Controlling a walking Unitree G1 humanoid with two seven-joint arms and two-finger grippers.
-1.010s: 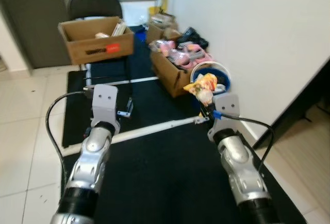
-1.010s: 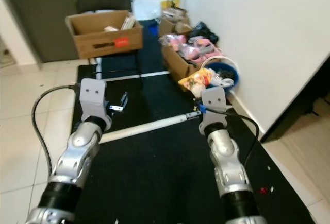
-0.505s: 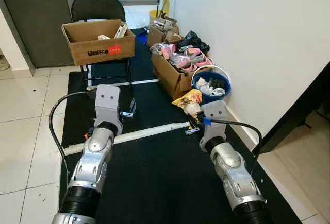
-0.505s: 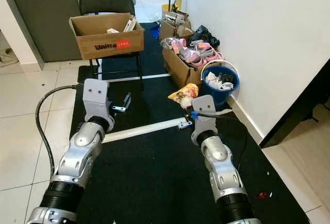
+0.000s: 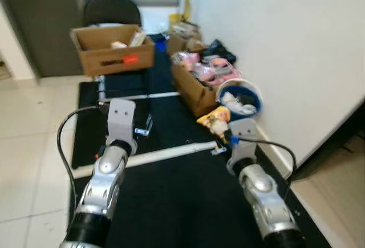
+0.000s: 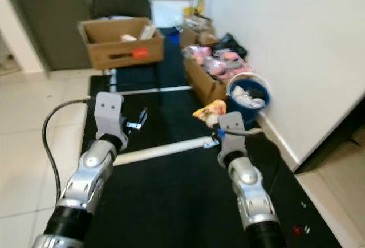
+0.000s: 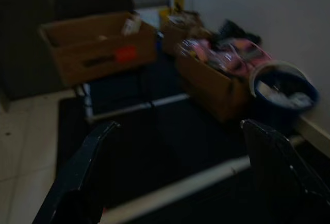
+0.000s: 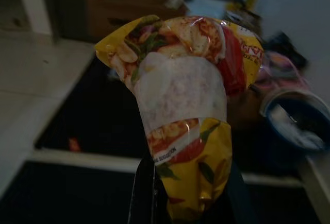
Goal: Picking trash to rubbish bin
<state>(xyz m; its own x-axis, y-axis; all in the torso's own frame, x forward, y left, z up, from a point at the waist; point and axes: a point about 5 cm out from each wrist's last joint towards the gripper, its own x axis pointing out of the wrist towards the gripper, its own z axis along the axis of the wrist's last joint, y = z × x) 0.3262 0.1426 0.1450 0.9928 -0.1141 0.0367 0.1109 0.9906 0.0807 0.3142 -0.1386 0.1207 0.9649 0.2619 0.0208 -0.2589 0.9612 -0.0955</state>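
My right gripper [image 5: 220, 135] is shut on a yellow snack wrapper [image 5: 214, 118], held up over the black mat; in the right wrist view the crumpled wrapper [image 8: 185, 105] sticks up from between the two black fingers [image 8: 144, 193]. The blue rubbish bin [image 5: 241, 97] stands by the white wall, ahead and to the right of the wrapper, with white trash inside. My left gripper [image 7: 180, 147] is open with nothing between its fingers, held out over the mat on the left.
A cardboard box [image 5: 112, 47] rests on a black chair. Another box with pink items [image 5: 197, 78] stands just behind the bin, with more clutter along the wall. A white strip [image 5: 154, 155] crosses the black mat [image 5: 171, 202]. Tiled floor lies to the left.
The camera has shifted and blurred slightly. The right gripper still holds the wrapper, now a little farther from the blue bin. The left arm keeps its pose.
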